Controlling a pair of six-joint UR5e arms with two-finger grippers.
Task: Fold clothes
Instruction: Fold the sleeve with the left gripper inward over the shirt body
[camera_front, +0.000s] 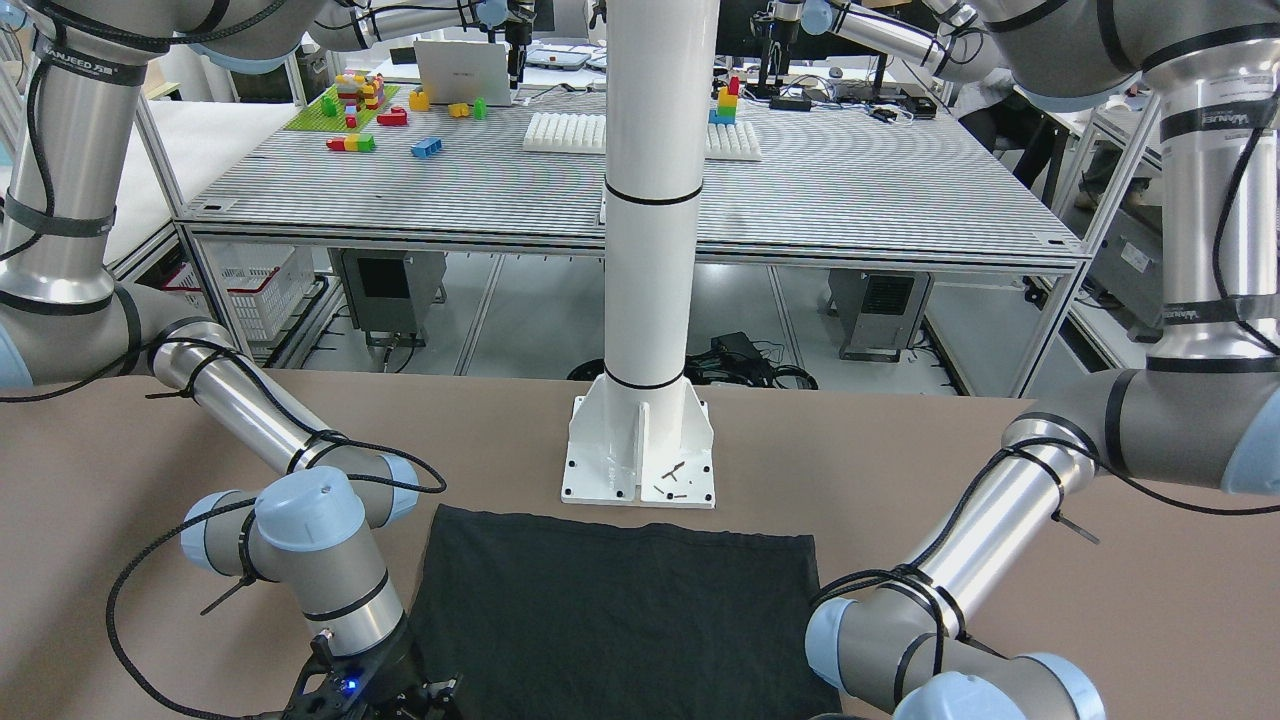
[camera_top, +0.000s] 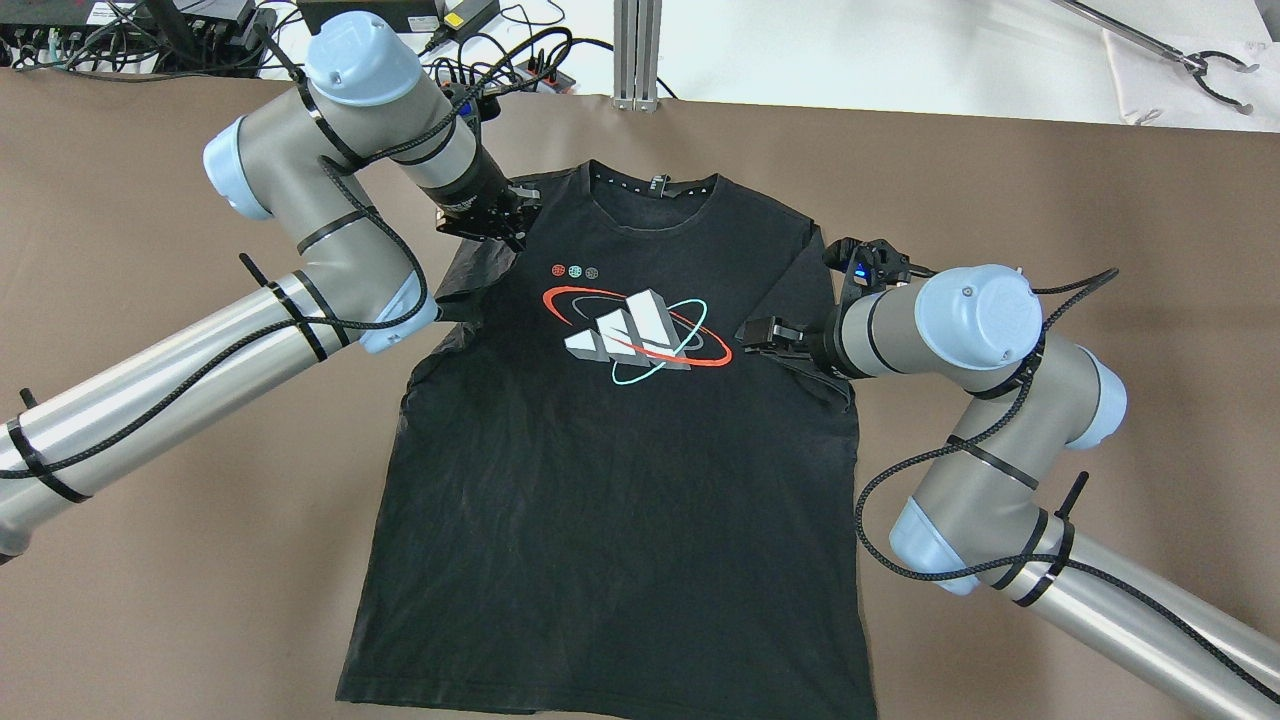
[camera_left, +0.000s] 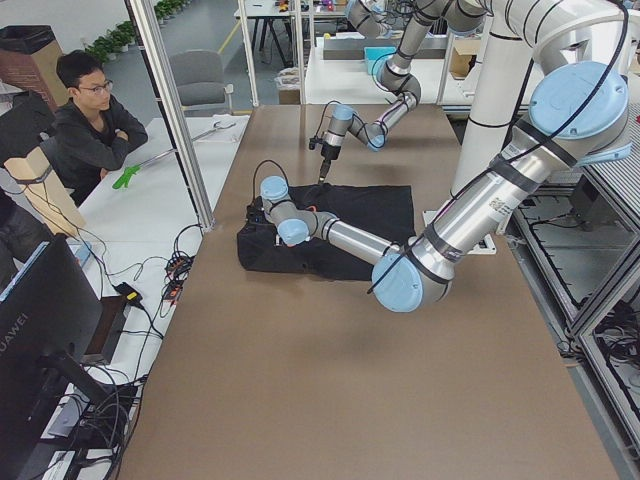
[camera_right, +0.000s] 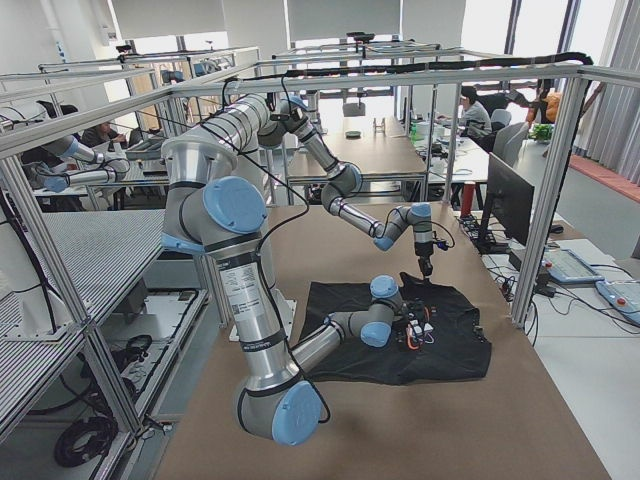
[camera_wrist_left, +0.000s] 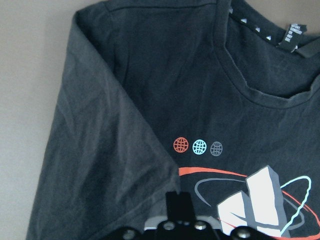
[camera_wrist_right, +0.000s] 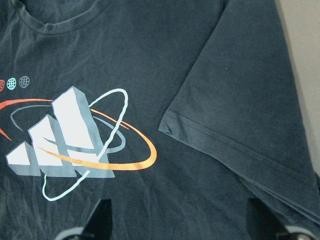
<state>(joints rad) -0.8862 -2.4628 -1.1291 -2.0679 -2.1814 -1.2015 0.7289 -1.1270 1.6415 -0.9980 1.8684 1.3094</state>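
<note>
A black T-shirt (camera_top: 620, 480) with a white, red and teal printed logo (camera_top: 635, 335) lies flat and face up on the brown table, collar toward the far edge. Its hem shows in the front view (camera_front: 620, 610). My left gripper (camera_top: 505, 218) is over the left shoulder, holding up the sleeve (camera_top: 470, 275) that it is folding inward. In the left wrist view it (camera_wrist_left: 178, 200) looks shut on the fabric. My right gripper (camera_top: 765, 335) hovers over the right sleeve (camera_wrist_right: 240, 115), and its fingers (camera_wrist_right: 100, 215) stand wide apart and empty.
The white pole's base plate (camera_front: 640, 450) stands on the table just behind the shirt's hem. Cables and power boxes (camera_top: 200, 20) and an aluminium post (camera_top: 637, 50) line the far edge. A person (camera_left: 90, 120) sits beyond the table's far side.
</note>
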